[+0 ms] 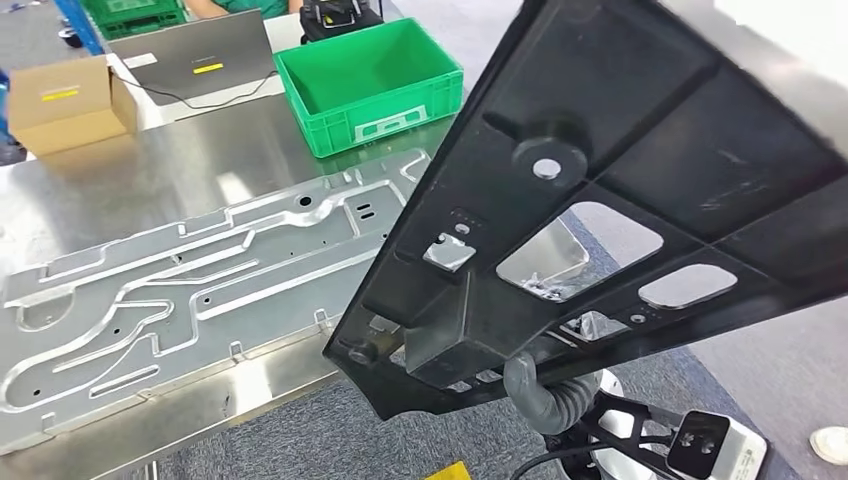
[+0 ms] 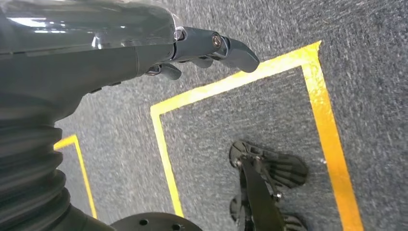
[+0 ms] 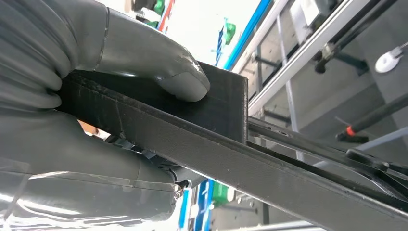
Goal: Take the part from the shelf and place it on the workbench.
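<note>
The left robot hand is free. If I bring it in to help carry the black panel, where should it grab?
Probably the long bare edge of the black panel facing the workbench, coming from the robot's left. The right robot hand already clamps the near end, thumb across a raised block. The left robot hand hangs over the floor. Avoid the cutouts in the middle.

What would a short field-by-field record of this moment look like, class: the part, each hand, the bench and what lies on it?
part: large black ribbed plastic panel with cut-out openings, held tilted above the bench edge
right hand: right hand grips the panel's edge, thumb pressed on a raised block
left hand: left hand holds nothing, hanging over grey carpet with yellow tape lines
bench: shiny steel workbench
on bench: stamped silver metal sheet, empty green plastic crate, cardboard box
task state: panel not yet set down
</note>
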